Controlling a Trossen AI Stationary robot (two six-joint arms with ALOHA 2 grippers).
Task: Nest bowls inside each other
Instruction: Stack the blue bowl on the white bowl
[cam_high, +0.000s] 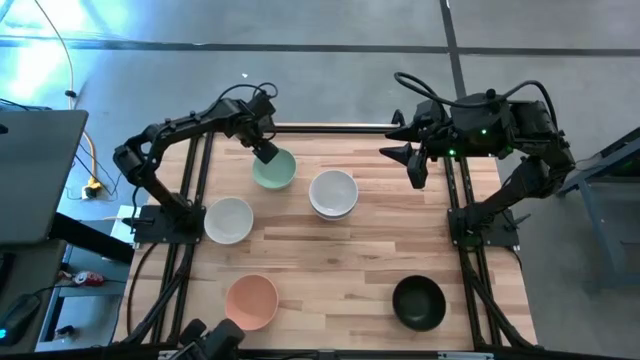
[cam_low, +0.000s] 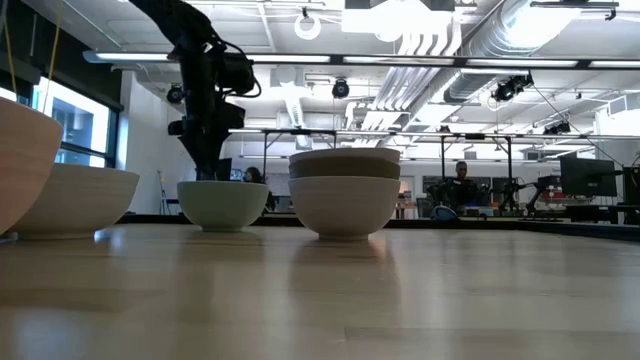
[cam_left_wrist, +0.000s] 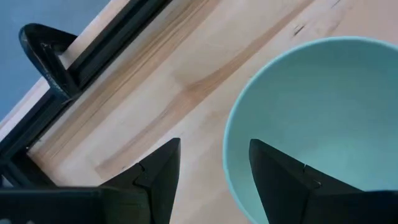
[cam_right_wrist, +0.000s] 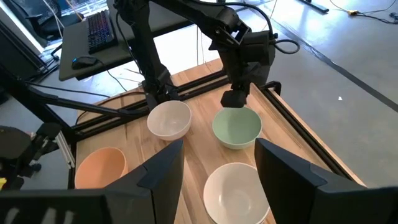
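A mint green bowl (cam_high: 274, 172) stands on its base at the table's far middle. My left gripper (cam_high: 265, 152) is open and points down over its far-left rim (cam_left_wrist: 229, 146), one finger above the bowl's opening and one above bare wood, with no touch that I can see. A stack of nested pale bowls (cam_high: 333, 193) stands to the bowl's right; in the low view a greyer bowl (cam_low: 344, 160) sits in a white one (cam_low: 344, 205). A single white bowl (cam_high: 229, 219), a peach bowl (cam_high: 251, 300) and a black bowl (cam_high: 418, 303) stand apart. My right gripper (cam_high: 415, 152) is open and empty, raised at the far right.
A black frame rail (cam_high: 330, 128) runs along the table's far edge just behind the mint bowl, and side rails (cam_high: 195, 190) flank the wood. Bare wood (cam_high: 340, 270) lies in the middle, between the near bowls.
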